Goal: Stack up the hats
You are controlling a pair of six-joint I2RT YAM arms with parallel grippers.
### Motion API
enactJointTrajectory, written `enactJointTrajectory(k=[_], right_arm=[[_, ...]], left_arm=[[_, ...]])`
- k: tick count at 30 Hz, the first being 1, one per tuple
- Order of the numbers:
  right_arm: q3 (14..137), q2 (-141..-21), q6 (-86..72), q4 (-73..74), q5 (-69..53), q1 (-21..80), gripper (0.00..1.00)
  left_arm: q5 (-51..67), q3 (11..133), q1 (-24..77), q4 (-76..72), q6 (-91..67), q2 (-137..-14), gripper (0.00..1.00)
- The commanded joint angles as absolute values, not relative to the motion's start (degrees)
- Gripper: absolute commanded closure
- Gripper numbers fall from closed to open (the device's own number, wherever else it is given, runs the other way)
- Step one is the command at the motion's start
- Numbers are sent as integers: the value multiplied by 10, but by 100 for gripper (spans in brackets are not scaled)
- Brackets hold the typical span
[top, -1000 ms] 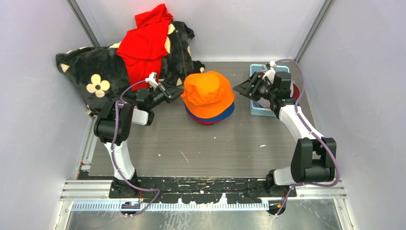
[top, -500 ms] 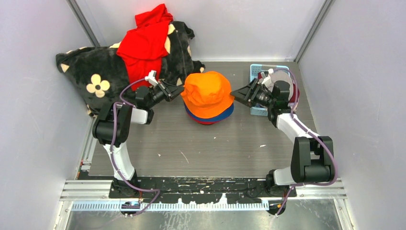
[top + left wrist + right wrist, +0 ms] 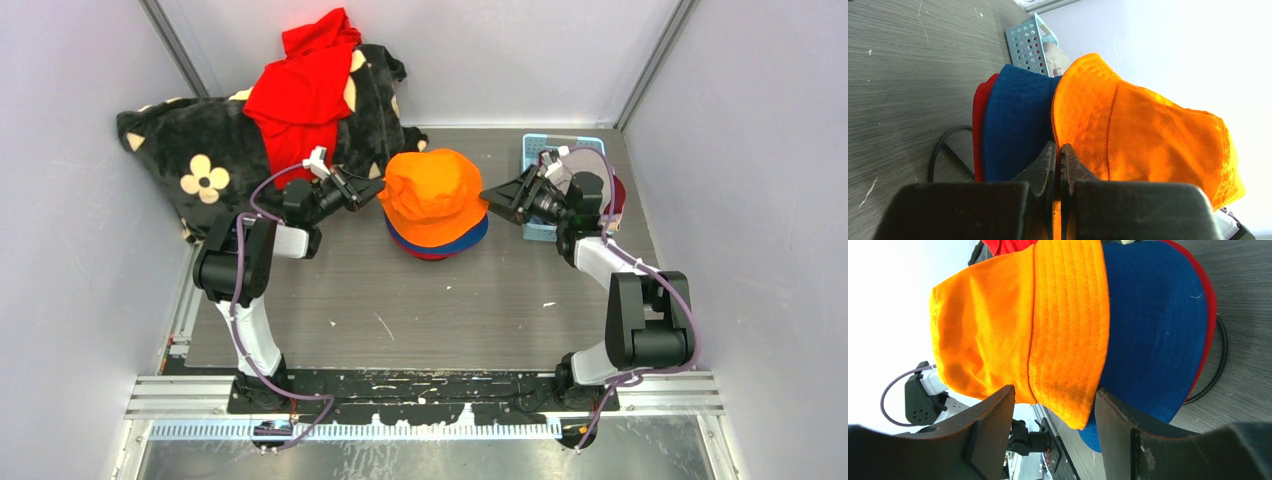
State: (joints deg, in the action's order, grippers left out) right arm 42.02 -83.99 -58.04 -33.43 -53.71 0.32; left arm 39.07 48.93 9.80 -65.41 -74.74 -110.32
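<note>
An orange hat [image 3: 434, 195] sits on top of a blue hat [image 3: 470, 238], which sits on a red hat [image 3: 432, 255], mid-table. My left gripper [image 3: 377, 195] is shut on the orange hat's left brim; in the left wrist view [image 3: 1058, 146] orange fabric [image 3: 1148, 135] shows between the closed jaws, beside the blue hat [image 3: 1013, 125]. My right gripper [image 3: 492, 195] is open at the stack's right side. In the right wrist view [image 3: 1054, 390] the orange brim [image 3: 1068, 390] hangs between the spread fingers, untouched, above the blue hat [image 3: 1153, 330].
A light blue basket [image 3: 540, 232] at the right holds a grey hat [image 3: 580, 160] and a maroon one [image 3: 617, 190]. A black flowered blanket [image 3: 200, 150] with a red garment [image 3: 305, 90] lies at the back left. A black cable loop [image 3: 1220, 365] lies under the stack.
My right gripper has edged slightly left at the orange hat's right brim, staying open. My left gripper has held its place on the brim.
</note>
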Motion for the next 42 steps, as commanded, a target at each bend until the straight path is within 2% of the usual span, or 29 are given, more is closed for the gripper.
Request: enactJointTrajectory(k=[1,6,11,14,17,20,23,29,42], right_arm=[[414,-846,-594,-388,-553,2,37],[407,-862,-610,-416,-562,2,49],[400,-869,-618,-434,-561,2,77],[397,-868,-618,-435,-556,2,98],[395,-857,-598,-406,-538,1,99],[419,-848,-514,-273,-501,1,99],[430,-850,-474,-220,-480,1,99],[426,-871,-473,-227,-478,2,99],[432,-906,-459,-226,-474,2,99]], left_arm=[[386,510,99,-668,-740,-1077,100],[386,509,99,-669,-740,-1076,100],[386,509,99,-668,-740,-1074,100],[385,508,99,-667,-739,-1073,100],[385,508,99,-663,-737,-1072,100],[384,504,100,-660,-733,-1073,100],[384,496,99,-664,-733,-1080,100],[382,481,100,-686,-742,-1096,100],[353,442,92,-632,-697,-1093,100]])
